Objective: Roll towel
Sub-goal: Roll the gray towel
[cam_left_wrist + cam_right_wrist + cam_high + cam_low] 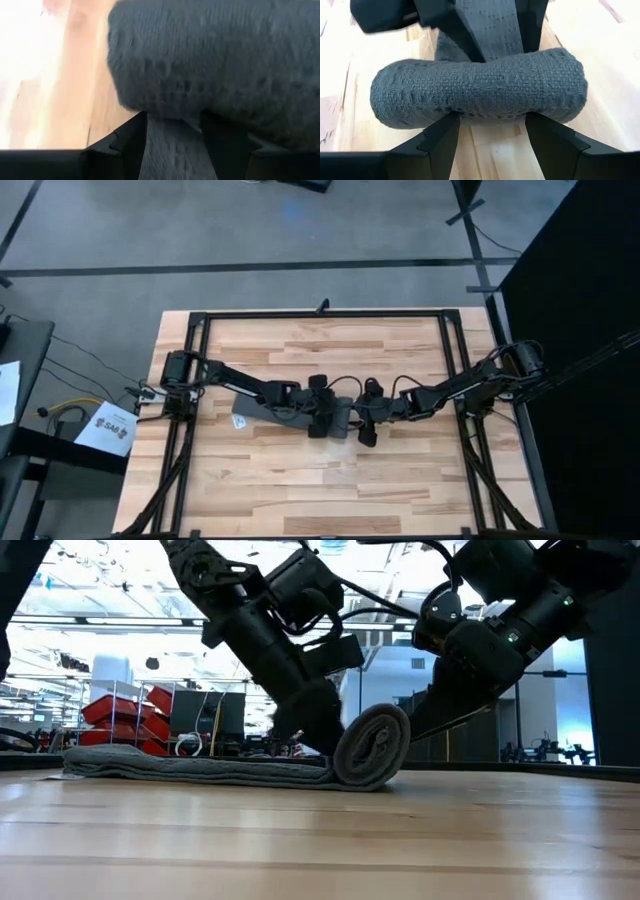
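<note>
**Roll pinned between two facing arms, flat towel left to go**

Both sets of jaws stand open, straddling the roll from opposite sides without clamping it. The left gripper (322, 412) sits over the flat, unrolled cloth with the roll just ahead of its fingers (127, 145); the right gripper (366, 420) faces it, fingers (440, 145) touching the roll's far side. The towel (372, 748) lies mid-surface (300, 480), partly rolled. The roll's long axis runs across both jaws, and the flat strip (190, 768) trails toward the left arm's base. Judging by that, rolling must go leftward, and the right gripper is placed to push.
</note>
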You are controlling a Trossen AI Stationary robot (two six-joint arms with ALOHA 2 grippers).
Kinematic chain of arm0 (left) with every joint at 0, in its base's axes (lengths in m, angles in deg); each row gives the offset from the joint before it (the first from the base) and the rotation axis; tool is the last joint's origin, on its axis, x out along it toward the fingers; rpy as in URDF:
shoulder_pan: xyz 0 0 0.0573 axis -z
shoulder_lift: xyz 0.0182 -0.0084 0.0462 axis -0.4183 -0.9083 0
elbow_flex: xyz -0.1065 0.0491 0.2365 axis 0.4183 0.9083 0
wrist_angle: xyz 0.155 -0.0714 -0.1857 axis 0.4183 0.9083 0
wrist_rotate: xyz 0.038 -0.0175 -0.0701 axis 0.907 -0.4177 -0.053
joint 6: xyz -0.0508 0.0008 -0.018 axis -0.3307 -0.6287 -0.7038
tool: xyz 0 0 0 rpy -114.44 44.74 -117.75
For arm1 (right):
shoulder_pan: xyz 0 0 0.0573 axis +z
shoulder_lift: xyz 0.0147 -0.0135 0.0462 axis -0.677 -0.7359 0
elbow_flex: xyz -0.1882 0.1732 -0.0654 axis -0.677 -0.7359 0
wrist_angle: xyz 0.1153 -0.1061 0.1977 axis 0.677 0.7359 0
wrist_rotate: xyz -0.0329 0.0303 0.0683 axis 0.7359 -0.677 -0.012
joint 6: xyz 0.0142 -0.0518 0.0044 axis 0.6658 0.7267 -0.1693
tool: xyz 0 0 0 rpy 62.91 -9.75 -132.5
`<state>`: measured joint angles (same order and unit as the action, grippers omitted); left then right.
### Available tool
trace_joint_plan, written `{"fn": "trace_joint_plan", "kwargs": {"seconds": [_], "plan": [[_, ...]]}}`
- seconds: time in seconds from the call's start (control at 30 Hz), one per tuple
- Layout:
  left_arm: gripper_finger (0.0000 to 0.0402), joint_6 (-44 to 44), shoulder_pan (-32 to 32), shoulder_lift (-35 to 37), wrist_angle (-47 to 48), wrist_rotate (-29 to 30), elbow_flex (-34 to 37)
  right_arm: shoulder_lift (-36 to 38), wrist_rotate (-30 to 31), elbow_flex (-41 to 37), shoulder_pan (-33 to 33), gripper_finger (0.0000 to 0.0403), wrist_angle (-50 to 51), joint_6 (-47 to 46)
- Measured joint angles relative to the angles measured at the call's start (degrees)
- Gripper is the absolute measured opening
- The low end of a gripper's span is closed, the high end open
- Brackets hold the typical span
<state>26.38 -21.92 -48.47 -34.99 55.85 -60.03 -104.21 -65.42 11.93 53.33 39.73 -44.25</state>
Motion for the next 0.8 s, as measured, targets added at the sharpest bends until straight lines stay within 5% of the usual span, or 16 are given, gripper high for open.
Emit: {"fn": "trace_joint_plan", "kwargs": {"seconds": [0.33, 0.8], "plan": [[0.0173, -2.06, -0.02, -2.38, -5.45, -2.61, -0.04, 0.02, -0.07, 0.48, -0.26, 0.0219, -1.24, 1.83], [0.0173, -4.4, -0.35, -0.2, 2.3, -2.63, -0.04, 0.02, -0.07, 0.63, -0.81, 0.0219, -1.29, 3.34]]}}
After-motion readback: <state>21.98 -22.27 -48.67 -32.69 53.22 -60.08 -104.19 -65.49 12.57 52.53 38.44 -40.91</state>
